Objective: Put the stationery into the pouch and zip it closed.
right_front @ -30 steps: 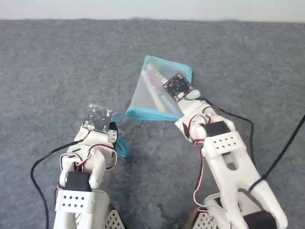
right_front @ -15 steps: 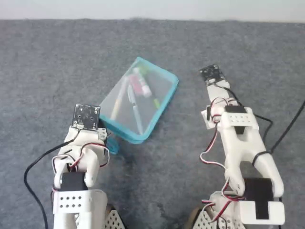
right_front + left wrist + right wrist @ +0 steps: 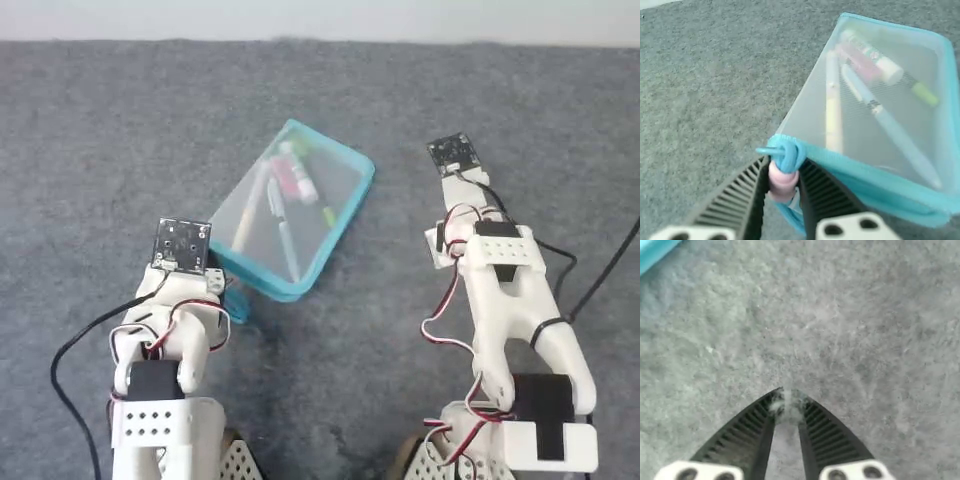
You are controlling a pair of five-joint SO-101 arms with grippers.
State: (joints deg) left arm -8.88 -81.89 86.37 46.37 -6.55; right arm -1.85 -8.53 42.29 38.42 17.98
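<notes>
Left claw, lower left of the high view: pinched tight on the pink zipper pull at the near corner of the pouch. A blue cord loop sits just past the tips.

Pouch is tilted, its near corner held up off the grey tabletop, centre of the high view, slanting from that gripped corner away toward the right. Teal rim, clear mesh face. Inside, side by side: several pens and a pink-and-white marker. The zip edge nearest the left claw looks closed.

Right claw, right of centre in the high view, well apart from the pouch: tips together, nothing held, pointing down at the tabletop.
</notes>
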